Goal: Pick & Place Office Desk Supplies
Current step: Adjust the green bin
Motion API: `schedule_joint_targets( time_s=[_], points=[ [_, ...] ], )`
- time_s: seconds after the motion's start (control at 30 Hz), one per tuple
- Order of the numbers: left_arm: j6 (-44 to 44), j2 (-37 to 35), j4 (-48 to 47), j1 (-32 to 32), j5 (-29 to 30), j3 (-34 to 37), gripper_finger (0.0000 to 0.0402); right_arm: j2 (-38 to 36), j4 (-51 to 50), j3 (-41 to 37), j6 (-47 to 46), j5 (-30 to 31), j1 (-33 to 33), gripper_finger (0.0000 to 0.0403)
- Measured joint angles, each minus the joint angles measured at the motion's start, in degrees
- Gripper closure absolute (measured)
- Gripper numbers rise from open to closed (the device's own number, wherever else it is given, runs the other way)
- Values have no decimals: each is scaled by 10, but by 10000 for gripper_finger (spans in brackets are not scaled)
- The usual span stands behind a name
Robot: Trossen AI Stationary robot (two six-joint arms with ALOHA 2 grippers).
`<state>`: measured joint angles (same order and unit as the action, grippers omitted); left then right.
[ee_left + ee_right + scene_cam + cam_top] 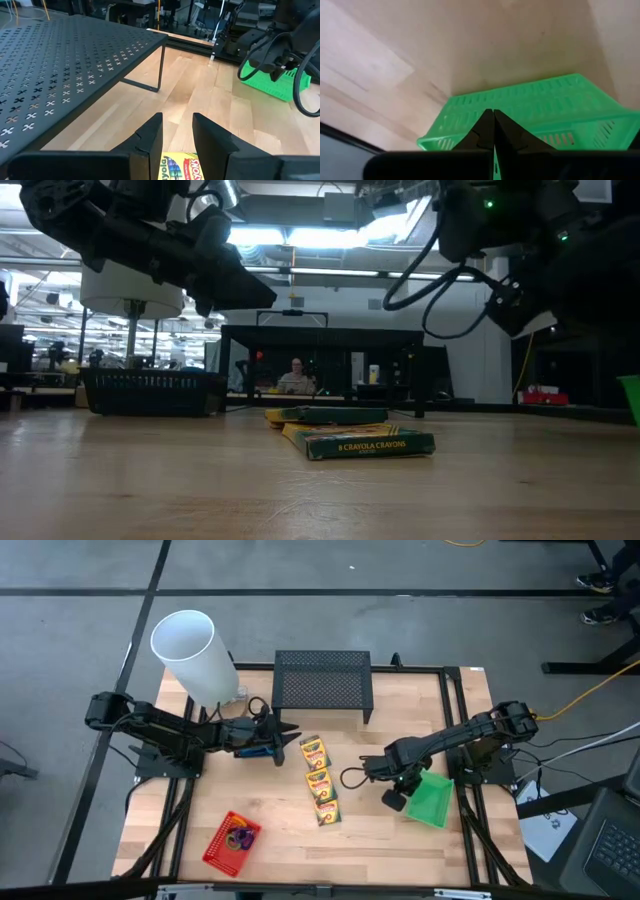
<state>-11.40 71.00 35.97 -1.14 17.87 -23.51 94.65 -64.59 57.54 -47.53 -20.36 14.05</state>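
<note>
Crayon boxes (319, 783): 3 lie in a row at mid-table, in front of the stand; the task's things, not yet binned.
Red basket (231, 839): nearest the front edge, left of the boxes, with purple and orange loops (241, 836) inside.
Green basket (431, 800): right of the boxes, tilted.
Right gripper (394, 796): fingers pressed together on the green basket's wall. Risk: a thin mesh wall in a narrow pinch could twist out or swing, and the basket could drop or knock the boxes.
Left gripper (287, 745): just left of the far box, fingers spread with a small gap, the box top between them in the wrist view. Risk: the gap looks tight for the box, so closing could push it or nudge the row.
Stand (322, 678): behind the boxes; a high lift there could clip its edge.
</note>
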Motion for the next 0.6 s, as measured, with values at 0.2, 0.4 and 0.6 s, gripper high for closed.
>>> schedule_joint_targets(
  time_s=[0.2,0.4,0.6],
  points=[
    [0,0,0,0,0,0,297,0,21,0,3,-31,22,403],
    [-1,0,0,0,0,0,297,0,26,-15,-13,-77,59,403],
    [-9,0,0,0,0,0,297,-1,41,-86,-43,-131,88,403]
  ],
)
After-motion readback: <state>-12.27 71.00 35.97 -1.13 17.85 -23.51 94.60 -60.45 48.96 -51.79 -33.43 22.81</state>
